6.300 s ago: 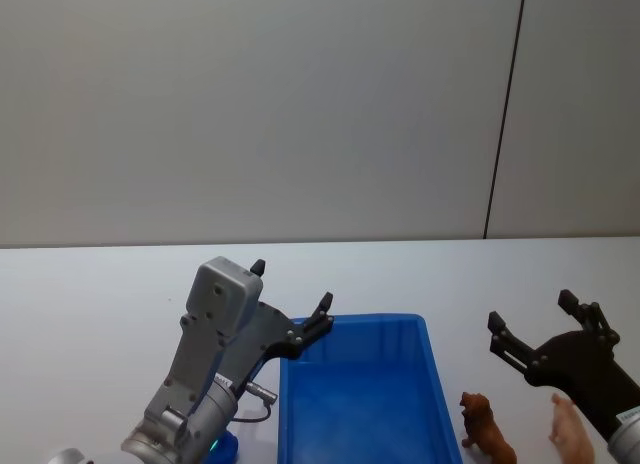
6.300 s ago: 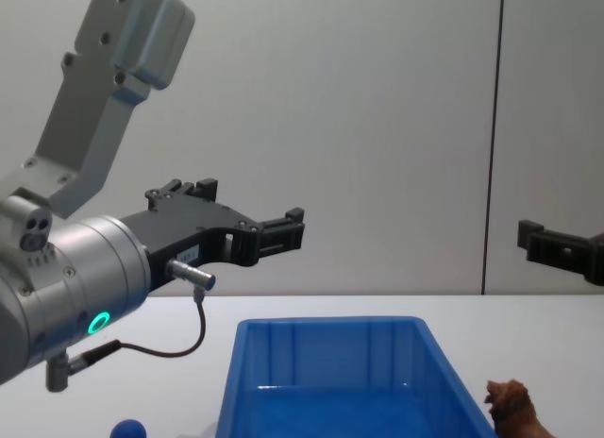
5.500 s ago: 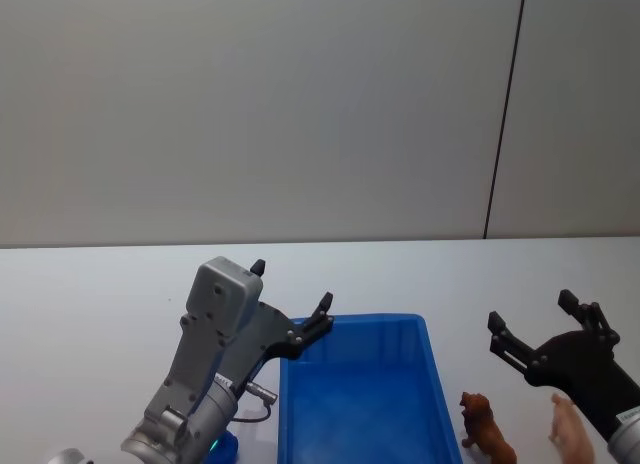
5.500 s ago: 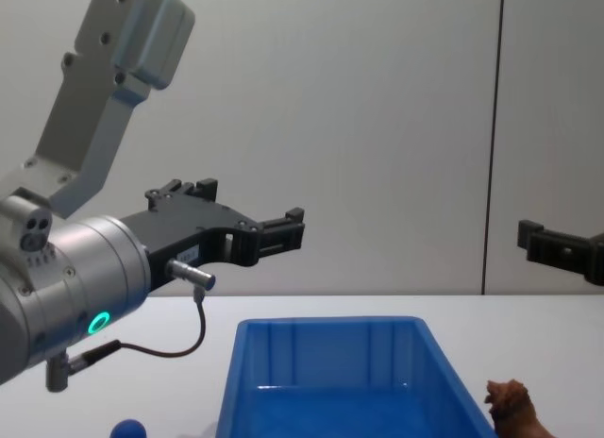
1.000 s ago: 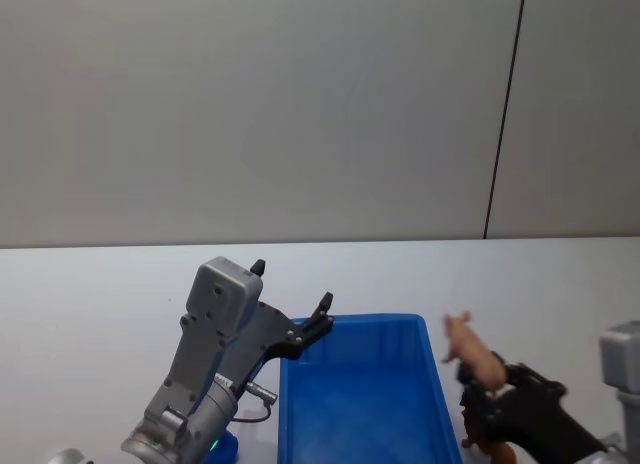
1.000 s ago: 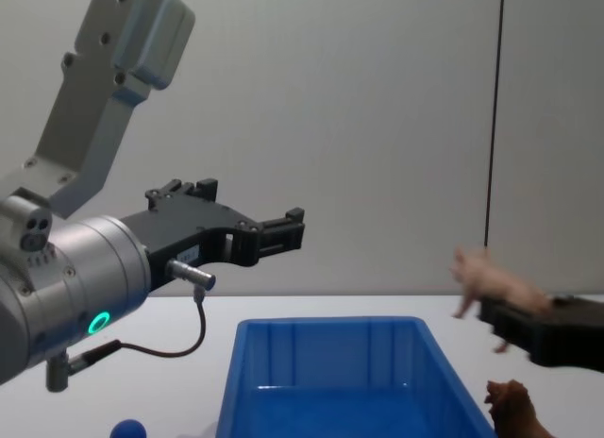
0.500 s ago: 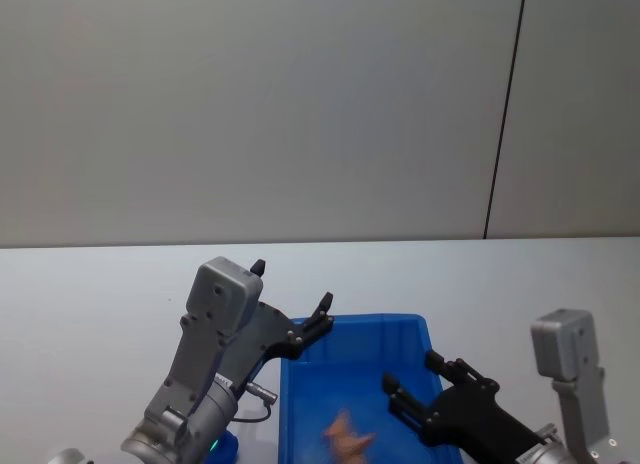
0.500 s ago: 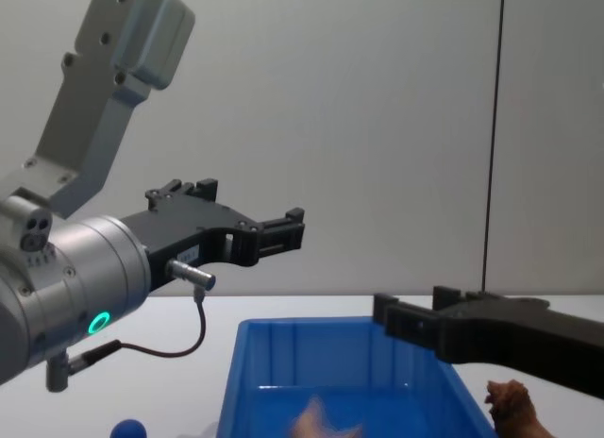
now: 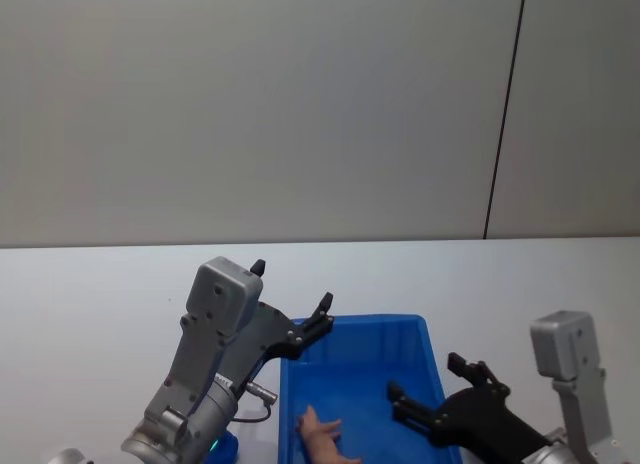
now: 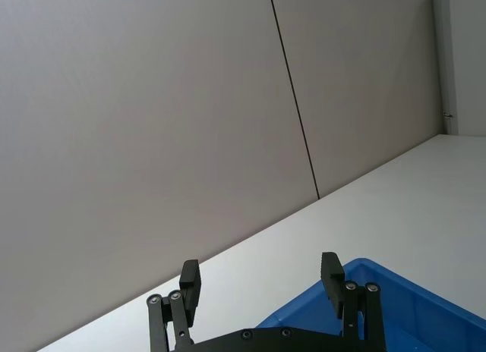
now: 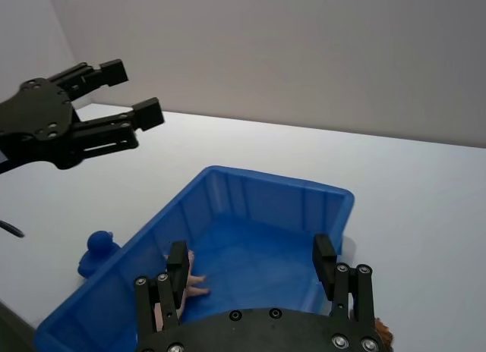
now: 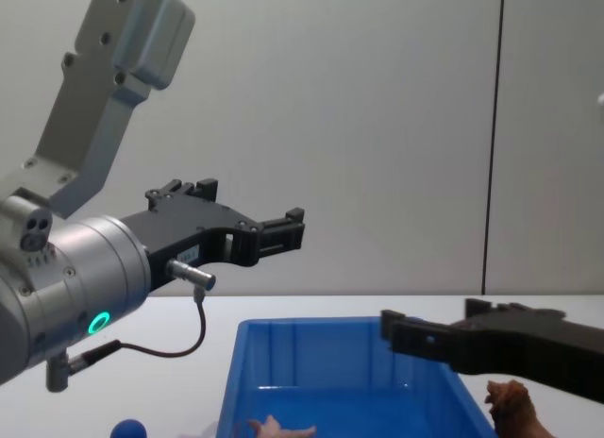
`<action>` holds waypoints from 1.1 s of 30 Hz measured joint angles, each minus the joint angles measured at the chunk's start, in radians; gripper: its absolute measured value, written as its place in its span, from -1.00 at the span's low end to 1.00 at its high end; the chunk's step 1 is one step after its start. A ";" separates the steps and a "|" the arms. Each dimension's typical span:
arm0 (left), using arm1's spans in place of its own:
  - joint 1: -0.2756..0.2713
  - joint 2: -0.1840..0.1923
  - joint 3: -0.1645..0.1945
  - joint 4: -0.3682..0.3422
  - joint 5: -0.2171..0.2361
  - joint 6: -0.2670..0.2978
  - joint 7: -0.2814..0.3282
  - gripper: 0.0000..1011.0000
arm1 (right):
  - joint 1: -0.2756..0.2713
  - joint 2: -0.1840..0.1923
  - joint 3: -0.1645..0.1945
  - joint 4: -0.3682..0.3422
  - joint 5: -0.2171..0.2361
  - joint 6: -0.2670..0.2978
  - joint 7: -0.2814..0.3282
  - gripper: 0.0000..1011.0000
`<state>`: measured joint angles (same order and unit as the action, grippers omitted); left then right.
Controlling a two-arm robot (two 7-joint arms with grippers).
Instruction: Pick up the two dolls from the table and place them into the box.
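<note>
White table (image 9: pixel 100 284) bears the blue box (image 9: pixel 370 320), pink doll (image 9: pixel 324 433) inside; left pincer (image 9: pixel 292 285) and right pincer (image 9: pixel 425 377) gape empty.

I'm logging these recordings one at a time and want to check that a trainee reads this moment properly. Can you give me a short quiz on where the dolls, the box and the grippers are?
1. True or false: the pale pink doll lies inside the blue box.
2. The right gripper is: A) shut on the pink doll; B) open and empty, over the box; C) shut and empty.
3. Fill in: the left gripper hangs open by the box's far left corner, and the reddish-brown doll stands outside the box on its ____ side.
Key: 1 true; 2 B; 3 right.
</note>
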<state>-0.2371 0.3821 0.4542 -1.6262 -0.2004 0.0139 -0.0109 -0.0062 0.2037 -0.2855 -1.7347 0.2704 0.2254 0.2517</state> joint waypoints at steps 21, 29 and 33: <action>0.000 0.000 0.000 0.000 0.000 0.000 0.000 0.98 | -0.104 0.100 0.056 -0.113 0.007 0.036 -0.137 0.98; 0.000 0.000 0.000 0.000 0.000 0.000 0.000 0.98 | -0.137 0.126 0.069 -0.119 0.012 0.048 -0.158 0.98; 0.000 0.000 0.000 0.000 0.000 0.000 0.000 0.98 | -0.146 0.132 0.071 -0.109 0.013 0.049 -0.159 0.98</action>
<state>-0.2371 0.3821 0.4542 -1.6262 -0.2004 0.0138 -0.0109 -0.1524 0.3355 -0.2142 -1.8440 0.2831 0.2748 0.0928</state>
